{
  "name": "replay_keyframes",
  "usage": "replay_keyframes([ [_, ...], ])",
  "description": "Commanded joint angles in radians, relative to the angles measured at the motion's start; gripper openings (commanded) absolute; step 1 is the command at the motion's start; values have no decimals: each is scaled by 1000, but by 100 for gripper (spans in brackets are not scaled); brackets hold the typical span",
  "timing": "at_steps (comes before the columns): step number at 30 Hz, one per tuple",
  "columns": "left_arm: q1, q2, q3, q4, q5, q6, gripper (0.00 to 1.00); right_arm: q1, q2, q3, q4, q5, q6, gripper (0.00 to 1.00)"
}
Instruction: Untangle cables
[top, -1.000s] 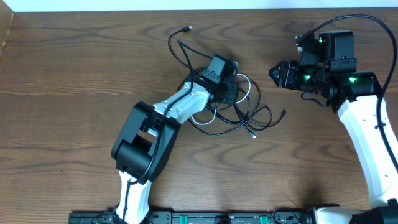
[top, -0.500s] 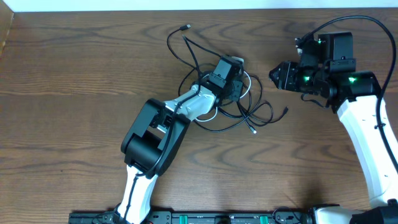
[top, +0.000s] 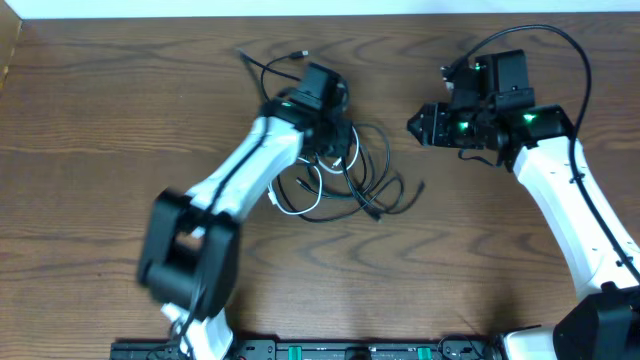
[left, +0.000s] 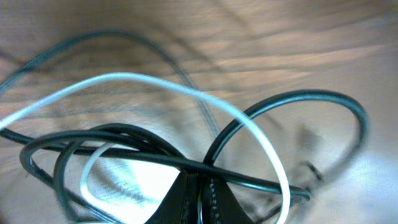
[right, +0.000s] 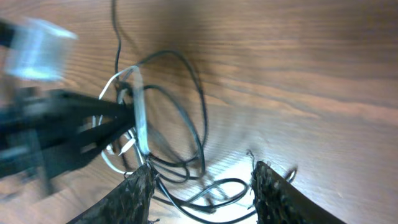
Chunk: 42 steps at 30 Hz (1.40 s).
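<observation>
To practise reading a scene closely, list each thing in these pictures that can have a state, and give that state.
black cables: tangled in loops, being lifted by the left gripper, crossing the white one.
white cable: looped through the black tangle.
left gripper: shut at the tangle, a black strand crossing its tips.
right gripper: open, empty, above the table beside the tangle.

Above the desk (top: 100, 150), my left tool (top: 333, 140) sits in the cables (top: 352, 188); my right tool (top: 416, 126) stands apart, to their right.
</observation>
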Motion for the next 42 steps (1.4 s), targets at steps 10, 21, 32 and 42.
replay_keyframes([
  [10, 6, -263, 28, -99, 134, -8, 7, 58, 20, 5, 77, -274, -156, 53],
  [21, 99, -263, 28, -92, 283, -7, 7, 74, 22, 5, 74, -303, -191, 53],
  [32, 132, -263, 28, -177, 90, -65, 7, 30, 19, 5, 48, -263, -132, 52],
  [42, 131, -263, 27, -200, -10, -166, 7, 163, 20, 5, 50, -266, -160, 51],
])
